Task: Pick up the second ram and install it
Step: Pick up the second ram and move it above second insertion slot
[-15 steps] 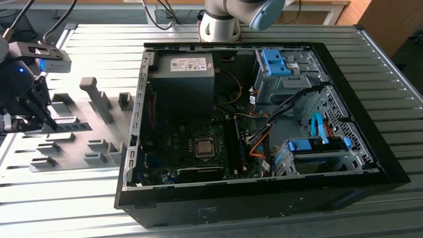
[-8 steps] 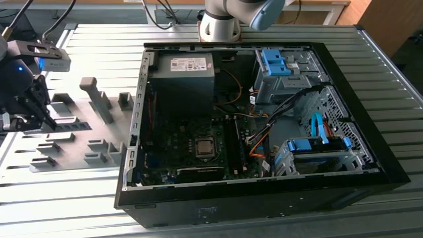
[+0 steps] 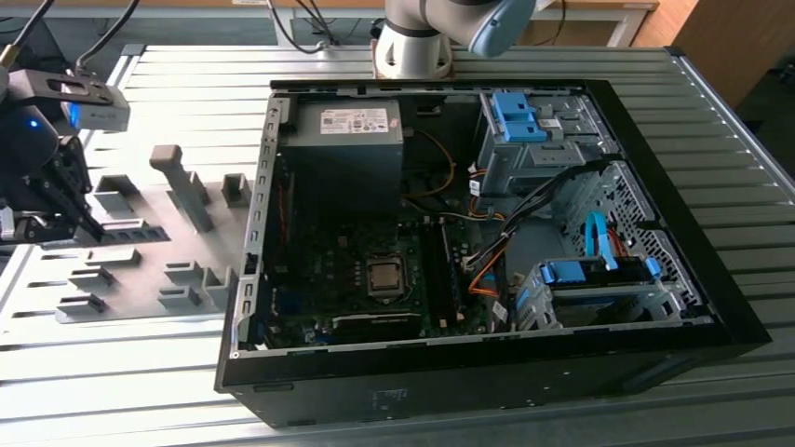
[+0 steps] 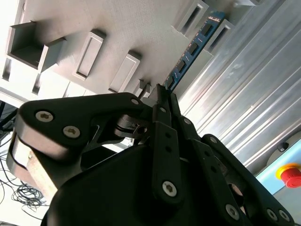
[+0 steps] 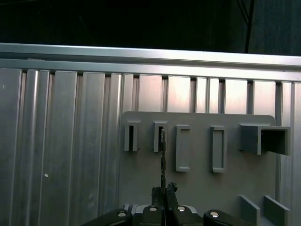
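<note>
Exterior view, left to right. The pincer (image 3: 77, 223) is at 9 o'clock of the frame, over the grey fixture plate (image 3: 140, 207) on the slatted table (image 3: 125, 382). The open case (image 3: 497, 377) lies at 3 o'clock of the plate, well apart from the pincer. Its motherboard (image 3: 330, 270) is exposed, with the power supply (image 3: 342, 140) at the board's 12 o'clock and a drive cage (image 3: 597, 289) at its 3 o'clock. The arm base (image 3: 416, 42) is at 12 o'clock of the case.

Both wrist views: the pincer is closed down to board thickness, gripping one end of the ram (image 4: 193, 49). The ram is a blue-green board with a row of black chips, standing on edge. In the first wrist view the ram (image 5: 162, 160) reads as a thin line. Its free end sits between two slotted blocks (image 4: 188, 19) of the plate. Whether it rests in those blocks or hangs clear of them: cannot tell. The ram is at the plate, not in the case.
</note>
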You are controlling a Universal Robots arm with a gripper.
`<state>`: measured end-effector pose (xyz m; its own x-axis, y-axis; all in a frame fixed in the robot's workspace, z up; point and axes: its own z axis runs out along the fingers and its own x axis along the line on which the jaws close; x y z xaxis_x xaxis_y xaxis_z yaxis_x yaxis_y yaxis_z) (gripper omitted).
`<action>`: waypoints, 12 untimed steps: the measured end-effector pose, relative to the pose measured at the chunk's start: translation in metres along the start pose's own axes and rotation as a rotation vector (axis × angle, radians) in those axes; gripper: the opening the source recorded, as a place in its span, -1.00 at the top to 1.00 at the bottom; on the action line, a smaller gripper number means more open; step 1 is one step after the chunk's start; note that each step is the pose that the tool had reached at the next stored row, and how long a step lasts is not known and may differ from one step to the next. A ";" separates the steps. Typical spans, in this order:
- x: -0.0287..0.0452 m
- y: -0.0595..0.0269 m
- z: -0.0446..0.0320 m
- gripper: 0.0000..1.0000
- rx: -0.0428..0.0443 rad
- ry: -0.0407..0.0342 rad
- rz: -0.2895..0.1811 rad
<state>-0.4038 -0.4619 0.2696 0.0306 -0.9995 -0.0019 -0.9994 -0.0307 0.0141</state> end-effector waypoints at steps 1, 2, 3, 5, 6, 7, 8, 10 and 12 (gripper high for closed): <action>0.0000 0.0000 -0.0006 0.72 0.0000 0.0000 0.000; 0.0000 0.0000 -0.0013 0.72 0.0001 0.0001 0.000; 0.0000 0.0000 -0.0019 0.72 0.0000 0.0002 0.000; 0.0000 0.0000 -0.0032 0.72 0.0001 0.0007 0.000; 0.0000 0.0001 -0.0040 0.72 0.0000 0.0010 0.000; 0.0000 0.0001 -0.0048 0.72 0.0000 0.0012 0.000; 0.0000 0.0001 -0.0056 0.72 -0.0001 0.0014 0.000; -0.0001 0.0001 -0.0069 0.72 0.0000 0.0016 0.000; -0.0001 0.0001 -0.0077 0.72 0.0001 0.0017 0.000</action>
<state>-0.4038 -0.4618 0.2773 0.0306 -0.9995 -0.0001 -0.9994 -0.0306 0.0140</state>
